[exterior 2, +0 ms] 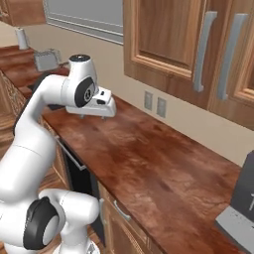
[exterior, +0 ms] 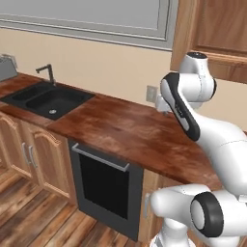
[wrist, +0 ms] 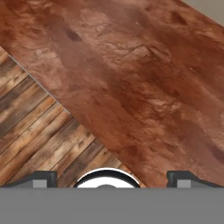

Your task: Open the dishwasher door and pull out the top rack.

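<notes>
Black dishwasher door (exterior: pixel 107 185), reddish-brown marbled counter (exterior: pixel 125 130)

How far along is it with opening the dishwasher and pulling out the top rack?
Nothing looks done yet: the dishwasher door is shut, its bar handle untouched. In hand: the gripper hangs open above the countertop, holding nothing. Left: reach the handle, swing the door down, then draw out the rack inside.

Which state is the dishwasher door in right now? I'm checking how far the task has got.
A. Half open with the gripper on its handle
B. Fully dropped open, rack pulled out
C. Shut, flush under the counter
C. The dishwasher door stands upright and shut beneath the counter, its bar handle untouched, while the gripper hangs open above the countertop, away from the door.
</notes>
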Robot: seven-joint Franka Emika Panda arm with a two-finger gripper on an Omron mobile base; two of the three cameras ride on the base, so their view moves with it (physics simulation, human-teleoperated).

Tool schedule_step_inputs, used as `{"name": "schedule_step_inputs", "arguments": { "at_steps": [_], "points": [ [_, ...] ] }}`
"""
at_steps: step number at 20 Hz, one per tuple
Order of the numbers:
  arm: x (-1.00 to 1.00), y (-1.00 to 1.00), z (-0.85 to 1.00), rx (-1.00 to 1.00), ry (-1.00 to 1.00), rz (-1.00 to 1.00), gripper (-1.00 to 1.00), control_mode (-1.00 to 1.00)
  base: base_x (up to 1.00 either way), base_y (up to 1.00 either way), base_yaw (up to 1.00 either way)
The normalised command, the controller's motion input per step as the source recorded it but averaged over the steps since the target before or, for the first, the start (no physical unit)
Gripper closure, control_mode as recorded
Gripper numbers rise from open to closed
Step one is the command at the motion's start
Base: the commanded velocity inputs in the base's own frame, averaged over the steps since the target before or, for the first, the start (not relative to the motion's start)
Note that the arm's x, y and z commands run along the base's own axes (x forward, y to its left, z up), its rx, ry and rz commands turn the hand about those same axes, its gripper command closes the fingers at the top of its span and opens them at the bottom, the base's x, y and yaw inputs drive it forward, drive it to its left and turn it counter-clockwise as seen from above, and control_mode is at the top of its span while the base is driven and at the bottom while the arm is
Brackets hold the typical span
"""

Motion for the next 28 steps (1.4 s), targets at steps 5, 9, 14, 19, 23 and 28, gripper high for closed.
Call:
{"name": "schedule_step_inputs", "arguments": {
  "at_steps": [5, 9, 14, 19, 23, 28],
  "points": [
    [0.0, 0.0, 0.0, 0.0, 0.0, 0.0, -1.0, 1.0, 0.45, -0.13, 0.23],
    [0.0, 0.0, 0.0, 0.0, 0.0, 0.0, -1.0, 1.0, 0.58, -0.01, 0.15],
    [0.0, 0.0, 0.0, 0.0, 0.0, 0.0, -1.0, 1.0, 0.89, -0.07, 0.14],
    [0.0, 0.0, 0.0, 0.0, 0.0, 0.0, -1.0, 1.0, 0.97, -0.15, 0.18],
    [0.0, 0.0, 0.0, 0.0, 0.0, 0.0, -1.0, 1.0, 0.93, -0.21, 0.21],
    [0.04, 0.52, -0.49, -0.21, 0.15, 0.11, -1.0, -1.0, 0.03, 0.01, 0.02]
  ]
}}
